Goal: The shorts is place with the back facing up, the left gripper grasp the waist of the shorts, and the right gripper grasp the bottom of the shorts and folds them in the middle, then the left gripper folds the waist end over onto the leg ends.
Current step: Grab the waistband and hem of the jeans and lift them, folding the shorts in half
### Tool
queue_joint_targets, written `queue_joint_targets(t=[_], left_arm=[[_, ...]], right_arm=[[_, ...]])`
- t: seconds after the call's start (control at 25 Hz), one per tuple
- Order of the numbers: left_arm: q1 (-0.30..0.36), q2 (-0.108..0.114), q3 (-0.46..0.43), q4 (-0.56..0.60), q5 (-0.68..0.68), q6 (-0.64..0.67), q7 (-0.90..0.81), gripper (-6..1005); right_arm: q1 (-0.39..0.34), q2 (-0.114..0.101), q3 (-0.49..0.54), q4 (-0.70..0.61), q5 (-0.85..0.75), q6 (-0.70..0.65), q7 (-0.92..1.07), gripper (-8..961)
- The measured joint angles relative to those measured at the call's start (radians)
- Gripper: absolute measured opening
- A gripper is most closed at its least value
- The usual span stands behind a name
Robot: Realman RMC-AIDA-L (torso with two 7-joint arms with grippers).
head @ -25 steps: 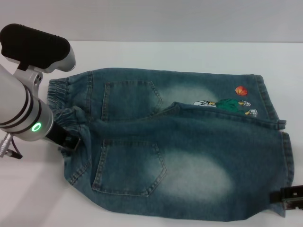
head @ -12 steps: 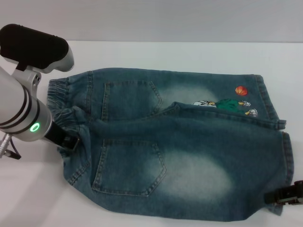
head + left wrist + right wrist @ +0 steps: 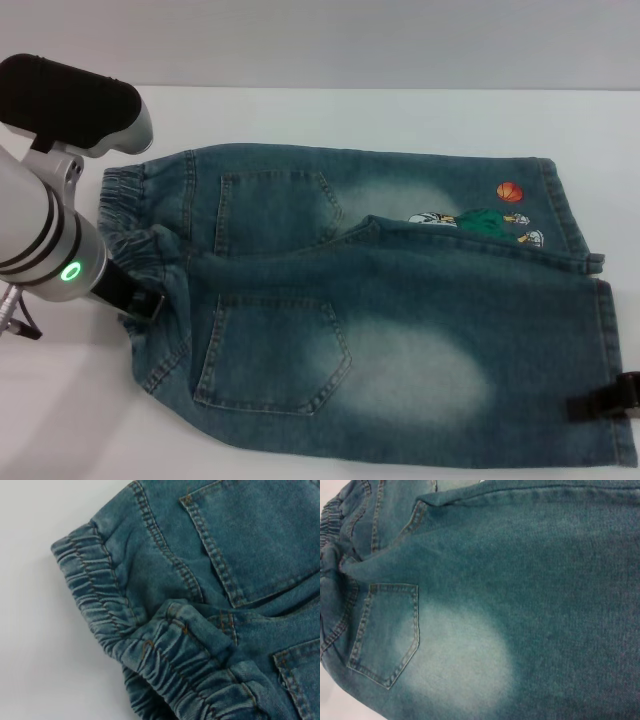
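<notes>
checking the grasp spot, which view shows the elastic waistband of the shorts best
The left wrist view: the waist of the shorts fills it close up, puckers and stitching clear. The head view shows the waist partly hidden behind the left gripper. The right wrist view catches only a sliver at its edge.

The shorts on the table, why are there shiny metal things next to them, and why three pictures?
Those metal things are a robot's two arms. The big picture is taken from a camera on its head, looking down at the white table. On it lie blue denim shorts, back pockets up. The left gripper, on the silver arm with the green light, sits at the waist of the shorts, the ruffled stretchy edge. The right gripper is at the bottom of the shorts, by the leg hem. The other two pictures come from cameras on each wrist, so they show only denim up close.
</notes>
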Motion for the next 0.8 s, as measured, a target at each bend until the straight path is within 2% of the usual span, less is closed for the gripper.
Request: queue_joint_targets(t=[0.32, 0.52, 0.72, 0.8], left_arm=[[-0.001, 0.000, 0.000, 0.007, 0.000, -0.002, 0.000, 202], [-0.006, 0.000, 0.000, 0.007, 0.001, -0.004, 0.000, 202], [-0.008, 0.000, -0.001, 0.006, 0.002, -0.005, -0.004, 202], [-0.009, 0.001, -0.001, 0.004, 0.002, -0.007, -0.005, 202]], right_arm=[[-0.005, -0.004, 0.012, -0.009, 0.081, -0.018, 0.008, 1], [-0.026, -0.005, 0.033, -0.065, 0.057, -0.075, 0.026, 12], [-0.047, -0.002, 0.069, -0.127, -0.020, -0.100, 0.058, 178], [-0.053, -0.001, 0.083, -0.128, -0.021, -0.106, 0.059, 280]])
